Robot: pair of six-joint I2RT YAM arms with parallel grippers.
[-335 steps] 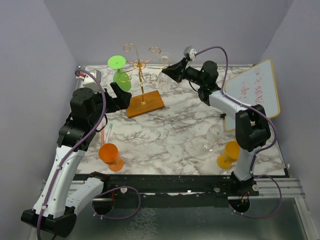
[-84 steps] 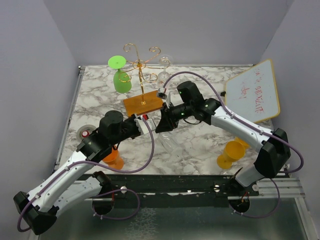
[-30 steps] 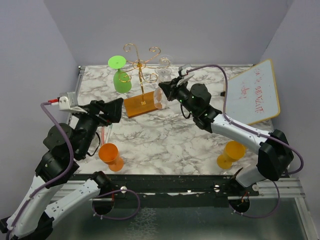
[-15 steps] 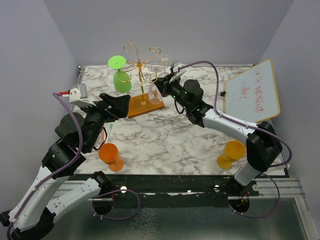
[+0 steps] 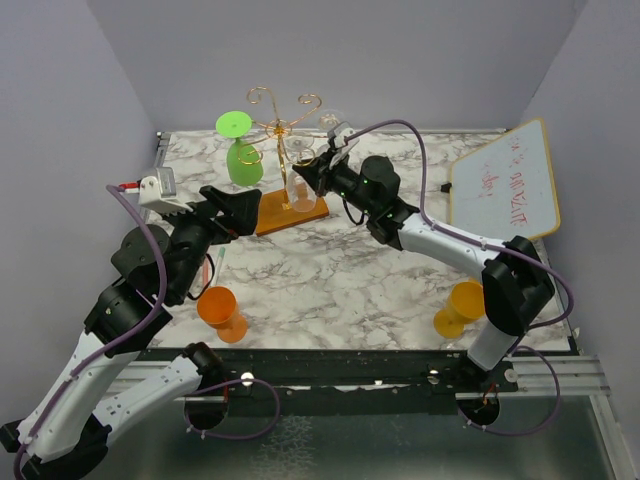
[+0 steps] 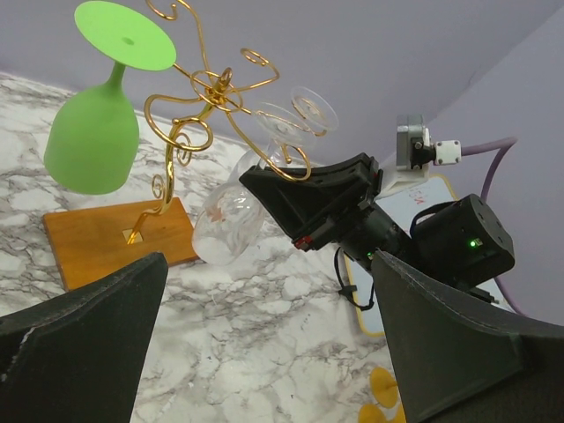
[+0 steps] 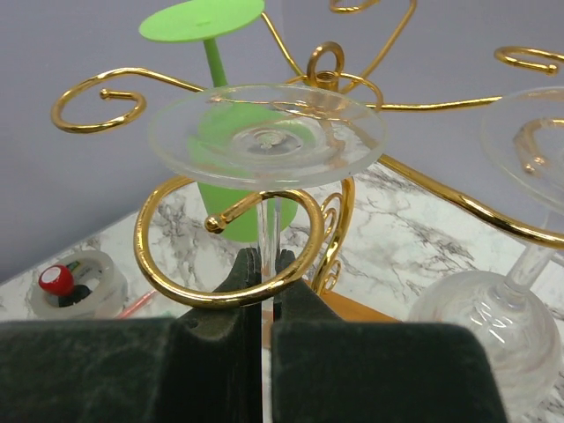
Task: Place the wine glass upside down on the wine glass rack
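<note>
The wine glass rack [image 5: 283,125] is gold wire on an orange-brown wooden base [image 5: 290,208]. My right gripper [image 5: 305,172] is shut on the stem of a clear wine glass [image 5: 296,188] held upside down at the rack. In the right wrist view the gripper [image 7: 265,264] pinches the stem [image 7: 269,225]. The glass foot [image 7: 267,134] is just above a scroll loop [image 7: 176,282], and I cannot tell if it rests on the wire. My left gripper [image 5: 235,208] is open and empty, raised left of the base. Its view shows the rack [image 6: 211,88] and the glass bowl [image 6: 227,220].
A green glass [image 5: 243,160] and another clear glass [image 5: 328,125] hang upside down on the rack. An orange glass [image 5: 220,310] stands at the front left and a yellow glass [image 5: 458,308] at the front right. A whiteboard [image 5: 505,190] lies at the right. Purple walls surround the table.
My right gripper has carried the clear glass from the table's middle up and left to the rack's scroll. My left arm pulled back and rose, then held still.
</note>
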